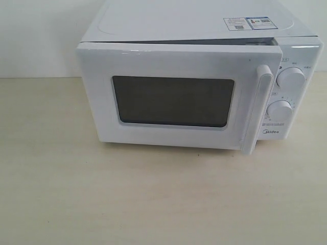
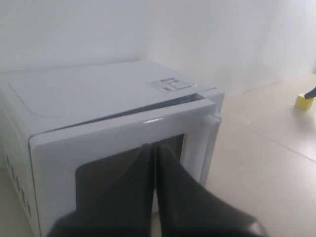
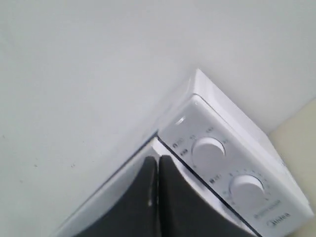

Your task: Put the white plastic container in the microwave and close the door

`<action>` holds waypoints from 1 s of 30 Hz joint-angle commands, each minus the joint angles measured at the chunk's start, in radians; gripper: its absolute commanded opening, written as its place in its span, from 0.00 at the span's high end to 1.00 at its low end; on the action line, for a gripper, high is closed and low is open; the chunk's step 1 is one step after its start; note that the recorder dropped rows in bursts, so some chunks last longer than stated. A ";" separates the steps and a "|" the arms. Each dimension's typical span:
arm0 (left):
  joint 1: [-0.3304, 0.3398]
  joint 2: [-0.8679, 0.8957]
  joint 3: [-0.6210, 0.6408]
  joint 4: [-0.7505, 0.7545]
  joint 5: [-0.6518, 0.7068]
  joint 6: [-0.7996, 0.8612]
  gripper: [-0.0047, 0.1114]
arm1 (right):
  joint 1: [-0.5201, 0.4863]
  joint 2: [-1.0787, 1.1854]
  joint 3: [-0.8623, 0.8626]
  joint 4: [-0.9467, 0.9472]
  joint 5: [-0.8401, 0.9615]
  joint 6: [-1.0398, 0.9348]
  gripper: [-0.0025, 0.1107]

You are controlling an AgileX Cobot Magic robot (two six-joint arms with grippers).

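The white microwave (image 1: pixel 194 23) stands at the back of the table, its two dials (image 1: pixel 291 79) on the right panel. Its door (image 1: pixel 173 61) is nearly shut, with a narrow gap left along the top and at the handle (image 1: pixel 258 107) side. The white plastic container shows in no view. Neither gripper appears in the exterior view. My left gripper (image 2: pixel 155 148) is shut and empty, raised in front of the door's dark window (image 2: pixel 103 173). My right gripper (image 3: pixel 158 160) is shut and empty, well back from the microwave, pointing toward the door's upper corner beside the dials (image 3: pixel 208 150).
The pale wooden table (image 1: pixel 153 199) stretches in front of the microwave. A white wall rises behind it. A small yellow block (image 2: pixel 303 101) lies on the table far off to the side in the left wrist view.
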 commanded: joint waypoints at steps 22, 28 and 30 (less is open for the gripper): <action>0.000 -0.142 0.013 -0.023 -0.037 -0.017 0.93 | -0.001 0.435 -0.854 0.414 1.279 -0.657 0.98; 0.000 -0.142 0.013 -0.023 -0.037 -0.017 0.93 | -0.001 0.536 -0.750 0.517 1.200 -0.739 0.98; 0.000 -0.142 0.014 -0.023 -0.037 -0.017 0.93 | -0.001 0.579 -0.697 0.624 1.200 -0.846 0.98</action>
